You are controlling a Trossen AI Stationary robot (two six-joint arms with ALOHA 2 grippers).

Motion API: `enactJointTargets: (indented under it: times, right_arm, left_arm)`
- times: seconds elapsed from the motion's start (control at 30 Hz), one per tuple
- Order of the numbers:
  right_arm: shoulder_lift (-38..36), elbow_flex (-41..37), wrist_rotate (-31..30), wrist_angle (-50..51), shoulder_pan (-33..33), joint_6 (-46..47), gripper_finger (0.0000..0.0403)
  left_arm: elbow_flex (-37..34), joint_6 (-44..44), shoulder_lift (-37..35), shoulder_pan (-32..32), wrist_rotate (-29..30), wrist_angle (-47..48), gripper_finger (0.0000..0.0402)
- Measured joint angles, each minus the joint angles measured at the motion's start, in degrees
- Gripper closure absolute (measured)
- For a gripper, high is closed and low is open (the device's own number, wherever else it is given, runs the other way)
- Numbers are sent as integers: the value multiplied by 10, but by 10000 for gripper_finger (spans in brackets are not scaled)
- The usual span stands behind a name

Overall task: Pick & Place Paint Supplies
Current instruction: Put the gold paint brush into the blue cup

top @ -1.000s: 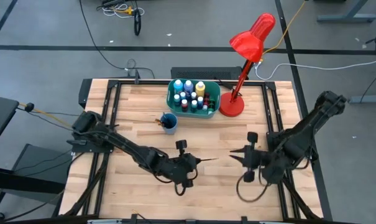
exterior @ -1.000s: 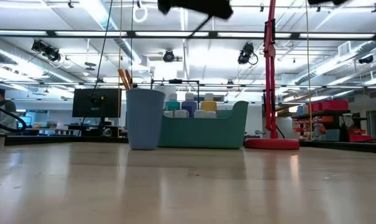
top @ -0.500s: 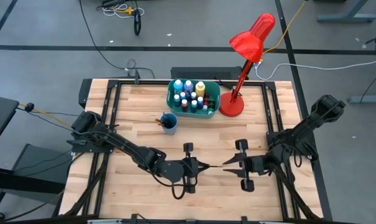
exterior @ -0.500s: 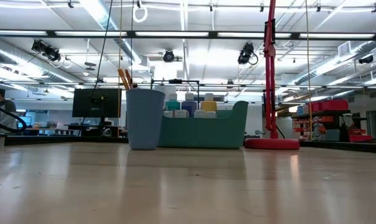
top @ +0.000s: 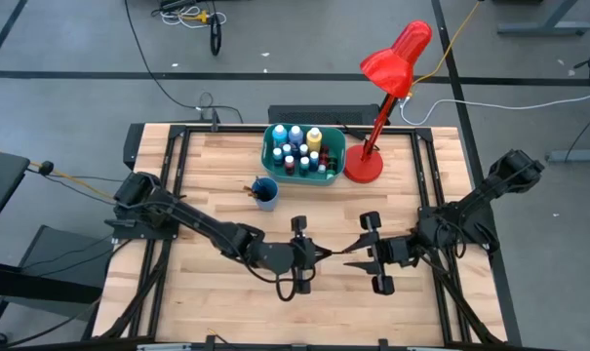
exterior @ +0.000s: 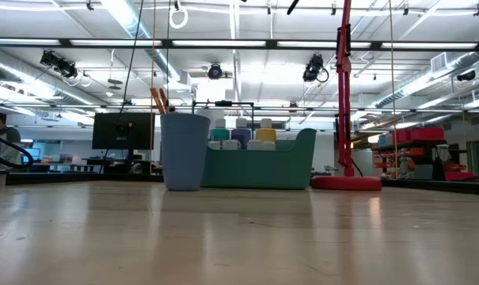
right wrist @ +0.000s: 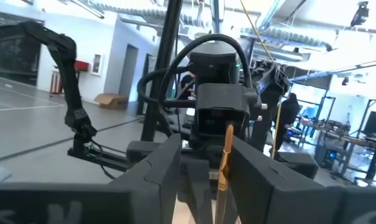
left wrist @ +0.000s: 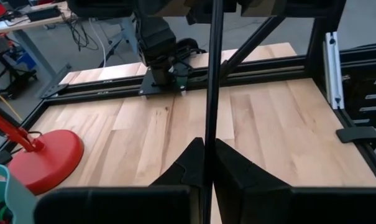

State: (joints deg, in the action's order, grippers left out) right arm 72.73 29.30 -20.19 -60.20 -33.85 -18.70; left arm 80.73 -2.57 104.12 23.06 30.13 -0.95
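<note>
My left gripper [top: 314, 255] is shut on a thin dark paintbrush [top: 338, 252] above the middle of the table. The brush sticks out level toward the table's right. My right gripper [top: 361, 252] faces it, open, with one finger on either side of the brush's free end [right wrist: 224, 149]; I cannot tell whether they touch it. A blue cup [top: 265, 192] holds other brushes. Several small paint bottles stand in the teal tub [top: 269, 146] at the far edge. Both grippers are above the low view. My left gripper pinches the brush's handle [left wrist: 209, 127] between its two fingers, at the end away from the right arm. The fingers are level, point toward the table's right and lie along the brush. The brush is lifted clear of the table and reaches straight out past the fingertips.
A red desk lamp stands on its round base [top: 363, 166] right of the tub, and its head [top: 397, 54] leans out past the far edge. The cup [exterior: 184, 150] and tub [exterior: 259, 162] stand side by side at the far middle. Bare wood lies below both grippers.
My right gripper has gone toward the table's left, up to the brush, until its fingers stand on either side of the brush's free end. My left gripper has gone a little toward the table's right with the brush, which stays level and clear of the table.
</note>
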Motion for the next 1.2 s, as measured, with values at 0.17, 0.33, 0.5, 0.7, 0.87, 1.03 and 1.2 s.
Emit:
enactJointTargets:
  times: [0.17,0.33,0.5,0.7,0.87,1.03,1.2]
  right_arm:
    - [0,0,1,1,8,-8,303]
    - [0,0,2,2,16,8,364]
    - [0,1,2,10,20,18,391]
    - [0,1,1,13,19,34,381]
    - [0,2,-23,42,19,48,396]
    - [1,1,-88,85,19,52,393]
    - [1,1,-128,90,29,54,393]
  left_arm:
    - [0,3,0,-1,3,1,379]
    - [0,0,0,-1,3,2,372]
    - [0,-2,0,-1,4,2,347]
    - [0,0,0,0,22,2,327]
    - [-1,50,-2,22,111,13,305]
    - [14,69,-12,59,191,47,280]
    - [31,98,-18,105,337,124,258]
